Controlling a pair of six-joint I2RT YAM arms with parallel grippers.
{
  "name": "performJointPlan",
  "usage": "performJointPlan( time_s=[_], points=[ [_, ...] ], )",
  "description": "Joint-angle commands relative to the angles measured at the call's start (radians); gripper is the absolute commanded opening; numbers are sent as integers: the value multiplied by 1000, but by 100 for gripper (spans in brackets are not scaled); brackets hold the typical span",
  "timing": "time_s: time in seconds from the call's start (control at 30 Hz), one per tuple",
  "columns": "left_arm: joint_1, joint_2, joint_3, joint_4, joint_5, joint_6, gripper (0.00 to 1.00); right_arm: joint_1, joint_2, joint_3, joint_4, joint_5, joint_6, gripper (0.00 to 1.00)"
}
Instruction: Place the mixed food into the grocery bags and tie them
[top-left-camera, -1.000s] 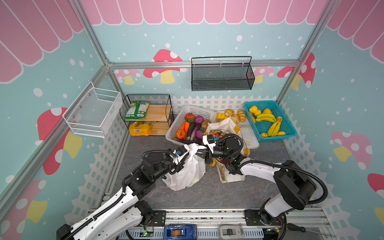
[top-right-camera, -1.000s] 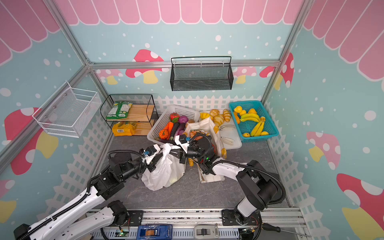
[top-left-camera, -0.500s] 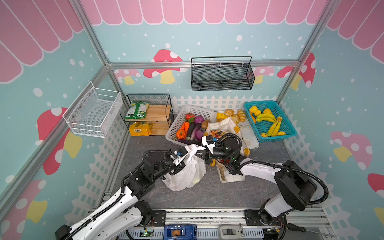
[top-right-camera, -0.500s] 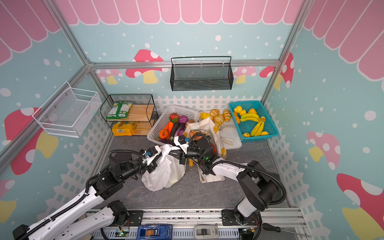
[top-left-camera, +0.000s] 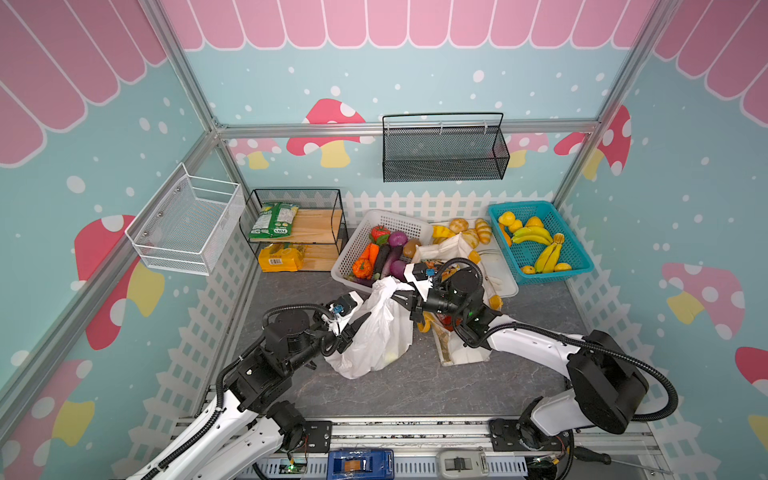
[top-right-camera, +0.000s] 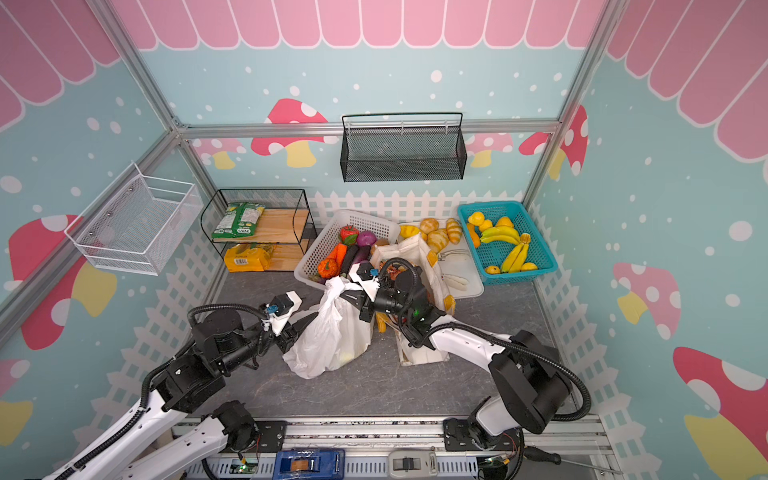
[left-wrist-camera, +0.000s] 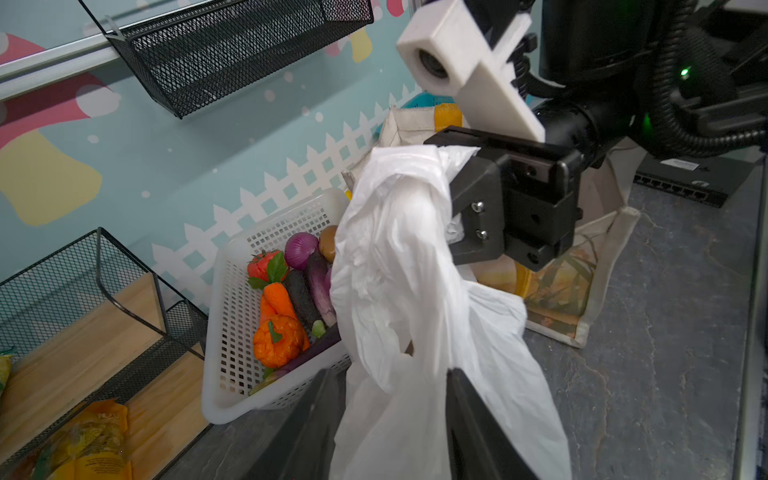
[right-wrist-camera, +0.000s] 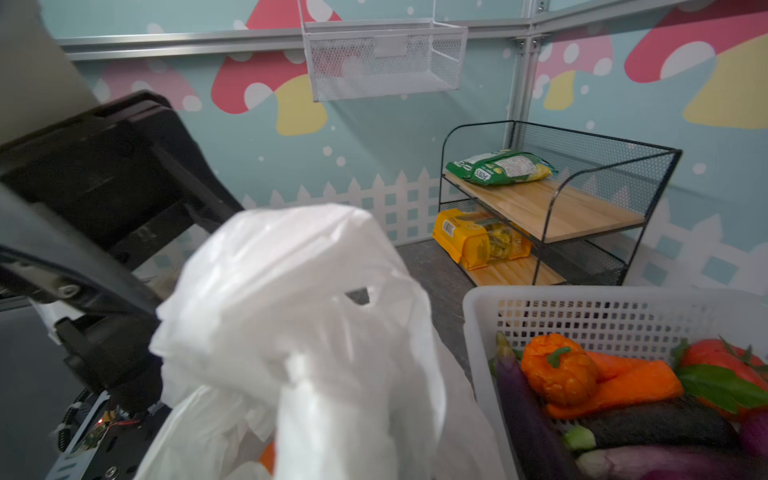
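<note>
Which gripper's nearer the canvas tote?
Right. The right gripper, clamped on the white bag, sits beside the canvas tote; the left gripper is on the bag's far side.

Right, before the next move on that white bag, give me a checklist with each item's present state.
1. Top grip: right gripper shut on the bunched top of the white bag: ok.
2. Free hand: left gripper open, fingers either side of the bag, not gripping: ok.
3. Food inside: a yellow shape shows through low down: ok.
4. Knot in the handles: none visible: not ok.
5. Canvas tote closed: its mouth is open: not ok.
</note>
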Motion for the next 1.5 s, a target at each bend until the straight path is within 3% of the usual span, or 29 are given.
performJointPlan(
  time_s=[0.0, 0.17, 0.43, 0.53, 0.7, 0.83, 1.27, 1.47],
  points=[
    [-5, -2, 35, 11, 28, -164, 47, 44, -40, 76, -203, 211, -96, 0],
    [-60, 82, 66, 66, -101, -218, 61, 88, -57, 121, -304, 338, -130, 0],
    [-82, 222, 123, 47, -299, -110, 66, 121, -101, 137, -338, 389, -154, 0],
    [-82, 226, 126, 42, -319, -74, 57, 125, -117, 132, -336, 406, -163, 0],
    [-79, 203, 132, 39, -319, -51, 30, 128, -128, 125, -330, 429, -186, 0],
    [-76, 182, 136, 39, -304, -56, 14, 129, -128, 122, -325, 433, -194, 0],
    [-75, 187, 123, 109, -157, -145, 2, 147, -97, 106, -232, 286, -103, 0],
    [-75, 191, 109, 185, -100, -198, 1, 160, -54, 119, -220, 305, -50, 0]
  ],
)
